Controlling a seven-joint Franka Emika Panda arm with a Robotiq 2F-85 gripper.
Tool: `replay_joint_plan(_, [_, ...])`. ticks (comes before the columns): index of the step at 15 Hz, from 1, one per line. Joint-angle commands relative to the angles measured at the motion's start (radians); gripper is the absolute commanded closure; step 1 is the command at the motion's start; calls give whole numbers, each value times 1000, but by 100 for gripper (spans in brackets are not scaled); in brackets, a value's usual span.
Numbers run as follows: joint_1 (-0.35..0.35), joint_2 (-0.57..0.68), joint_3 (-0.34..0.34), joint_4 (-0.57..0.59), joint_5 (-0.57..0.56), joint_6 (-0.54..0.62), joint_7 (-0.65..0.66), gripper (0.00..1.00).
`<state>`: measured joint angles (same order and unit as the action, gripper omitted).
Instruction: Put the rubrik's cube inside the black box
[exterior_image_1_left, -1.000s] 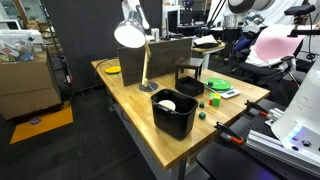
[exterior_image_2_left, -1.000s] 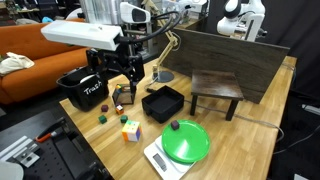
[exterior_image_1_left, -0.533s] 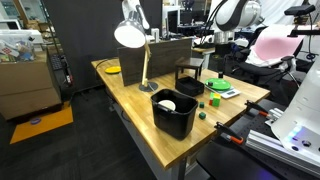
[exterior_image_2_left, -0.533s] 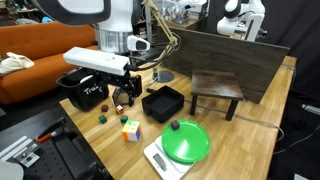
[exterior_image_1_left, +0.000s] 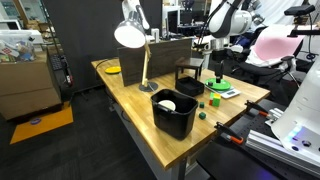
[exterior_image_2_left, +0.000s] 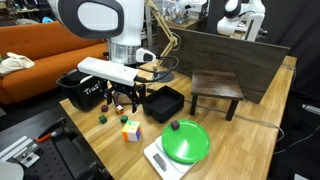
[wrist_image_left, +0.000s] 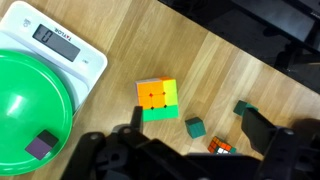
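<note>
The rubrik's cube (wrist_image_left: 221, 147) is a tiny multicoloured cube lying on the wooden table. In the wrist view it sits low between my gripper's fingers, nearer the right finger. In an exterior view it is a small reddish speck (exterior_image_2_left: 121, 121) under the gripper. My gripper (wrist_image_left: 200, 135) is open and empty, hanging above the cubes (exterior_image_2_left: 122, 100) and left of the black box (exterior_image_2_left: 163, 103). The black box is square, thin-walled and empty, and it also shows in an exterior view (exterior_image_1_left: 189, 85), with the gripper (exterior_image_1_left: 214, 72) beside it.
A bigger orange, green and yellow cube (wrist_image_left: 157, 98) and two dark-green cubes (wrist_image_left: 194, 126) (wrist_image_left: 243, 107) lie close by. A green bowl (wrist_image_left: 30, 110) sits on a white scale (wrist_image_left: 70, 50). A larger black tub (exterior_image_2_left: 82, 90), a desk lamp (exterior_image_1_left: 130, 35) and a small dark stool (exterior_image_2_left: 217, 88) also stand on the table.
The arm has come lower over the cubes. The gripper now hangs well above them beside the black box. The cubes and the boxes have not moved.
</note>
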<state>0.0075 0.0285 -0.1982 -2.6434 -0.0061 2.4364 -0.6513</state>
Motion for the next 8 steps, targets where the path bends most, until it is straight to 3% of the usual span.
replay_joint_plan(1, [-42,-1,42,1,-2,-2,2,0])
replay_joint_plan(5, [-59,75,55,60,12,-7,-17,0])
replay_joint_plan(8, [-78,207,76,143,29,-20,5,0])
